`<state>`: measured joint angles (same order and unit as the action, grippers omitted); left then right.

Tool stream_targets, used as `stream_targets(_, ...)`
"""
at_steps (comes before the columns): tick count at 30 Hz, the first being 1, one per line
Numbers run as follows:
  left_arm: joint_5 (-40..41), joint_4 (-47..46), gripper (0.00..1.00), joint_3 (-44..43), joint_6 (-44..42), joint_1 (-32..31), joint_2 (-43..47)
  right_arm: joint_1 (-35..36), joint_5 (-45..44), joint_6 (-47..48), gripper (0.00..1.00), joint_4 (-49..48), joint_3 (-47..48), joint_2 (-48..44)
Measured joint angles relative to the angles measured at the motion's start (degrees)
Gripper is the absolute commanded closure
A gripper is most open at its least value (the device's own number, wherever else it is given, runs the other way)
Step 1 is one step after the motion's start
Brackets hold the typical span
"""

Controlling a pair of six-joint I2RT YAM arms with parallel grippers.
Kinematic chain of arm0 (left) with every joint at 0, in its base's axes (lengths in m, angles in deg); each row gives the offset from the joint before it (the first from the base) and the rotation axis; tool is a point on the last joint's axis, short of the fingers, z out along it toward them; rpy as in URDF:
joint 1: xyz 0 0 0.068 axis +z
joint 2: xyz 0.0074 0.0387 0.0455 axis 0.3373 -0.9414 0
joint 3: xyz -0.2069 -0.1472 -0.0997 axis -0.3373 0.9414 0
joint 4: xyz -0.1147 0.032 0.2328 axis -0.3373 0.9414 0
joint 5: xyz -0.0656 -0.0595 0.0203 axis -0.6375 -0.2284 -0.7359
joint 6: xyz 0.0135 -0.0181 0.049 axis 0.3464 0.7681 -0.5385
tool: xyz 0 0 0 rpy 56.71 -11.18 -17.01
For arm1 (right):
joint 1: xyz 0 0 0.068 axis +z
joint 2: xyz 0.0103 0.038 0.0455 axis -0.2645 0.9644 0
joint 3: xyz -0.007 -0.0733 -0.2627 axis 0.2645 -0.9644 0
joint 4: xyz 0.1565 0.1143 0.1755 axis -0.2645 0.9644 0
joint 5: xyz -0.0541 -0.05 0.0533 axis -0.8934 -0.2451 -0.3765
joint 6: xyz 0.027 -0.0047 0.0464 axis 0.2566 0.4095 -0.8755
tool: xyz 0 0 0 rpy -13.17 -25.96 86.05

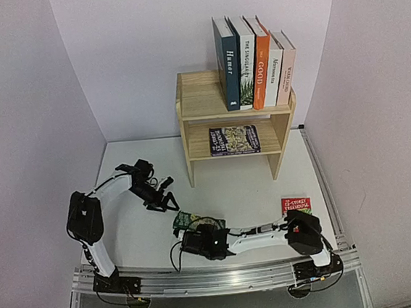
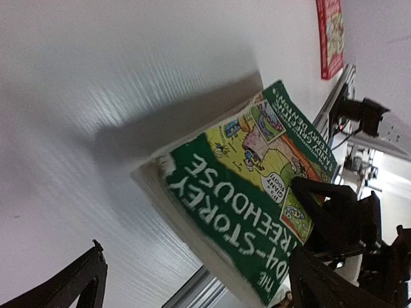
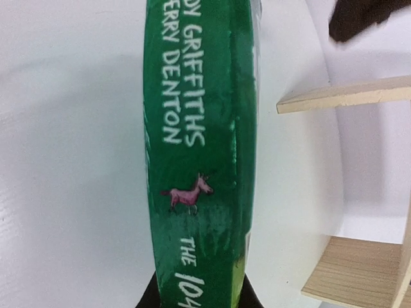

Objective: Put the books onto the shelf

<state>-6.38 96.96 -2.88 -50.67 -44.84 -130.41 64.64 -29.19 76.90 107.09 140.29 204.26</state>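
**Six books shelved, two outstanding: green book in hand**

Five upright books (image 1: 255,62) occupy the top tier of the shelf (image 1: 200,96), and a dark book (image 1: 234,139) lies flat on its lower tier. The red book (image 1: 296,205) lies on the table (image 1: 231,188), in front of the shelf's right leg. The green book (image 2: 244,186) is in front of the shelf and left of its centre, tilted up on edge. The right gripper (image 1: 191,229) is clamped on it. The left gripper (image 1: 169,194) hangs left of the shelf, jaws wide and empty.

Assessment: the step in hand is the pick-up of the green book. The next move calls for lifting it clear, carrying it toward the shelf and laying it on the lower tier on top of the dark book.
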Motion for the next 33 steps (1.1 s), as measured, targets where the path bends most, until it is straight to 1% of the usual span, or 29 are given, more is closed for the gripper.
stream_targets(4, 1.7, -1.1, 0.0, -5.5, 1.3, 9.2, 6.0, -7.5, 13.8, 0.2, 1.0, 7.1, 0.8, -9.6)
stream_targets(7, 4.0, -2.8, 0.0, -9.1, 1.0, 15.5, 12.1, -11.8, 19.9, 1.9, 1.0, 13.3, 3.6, -16.1)
stream_targets(8, 5.0, -3.2, 0.0, -9.5, 0.2, 16.4, 14.4, -12.8, 21.5, 2.9, 1.0, 15.4, 5.1, -18.2)
stream_targets(11, 6.9, -3.5, 0.0, -9.6, -1.4, 16.0, 21.0, -14.3, 25.7, 6.4, 1.0, 22.4, 11.6, -22.4)
stream_targets(15, 8.1, -3.5, 0.0, -7.7, -2.5, 14.8, 26.2, -15.7, 27.8, 12.6, 1.0, 29.0, 20.9, -25.4)
stream_targets(18, 9.1, -4.4, 0.0, -3.3, -2.6, 14.8, 28.3, -17.2, 26.9, 19.3, 1.0, 32.8, 27.0, -26.0)
stream_targets(21, 9.4, -5.8, 0.0, 3.2, -3.1, 14.9, 31.5, -19.4, 22.5, 28.4, 1.0, 34.4, 30.6, -26.2)
stream_targets(25, 9.0, -11.1, 0.0, 12.7, -4.4, 14.9, 40.8, -23.1, 16.2, 41.5, 1.0, 32.3, 30.5, -26.2)
stream_targets(27, 8.1, -15.4, 0.0, 16.1, -3.9, 14.9, 45.2, -25.6, 15.2, 48.8, 1.0, 26.2, 26.8, -27.0)
stream_targets(29, 7.4, -20.4, 0.0, 18.7, -2.4, 14.9, 47.7, -28.3, 15.8, 55.1, 1.0, 19.6, 22.0, -27.8)
stream_targets(33, 8.3, -29.5, 0.0, 22.8, 0.2, 14.9, 48.1, -33.9, 19.3, 62.7, 1.0, 8.6, 14.5, -28.0)
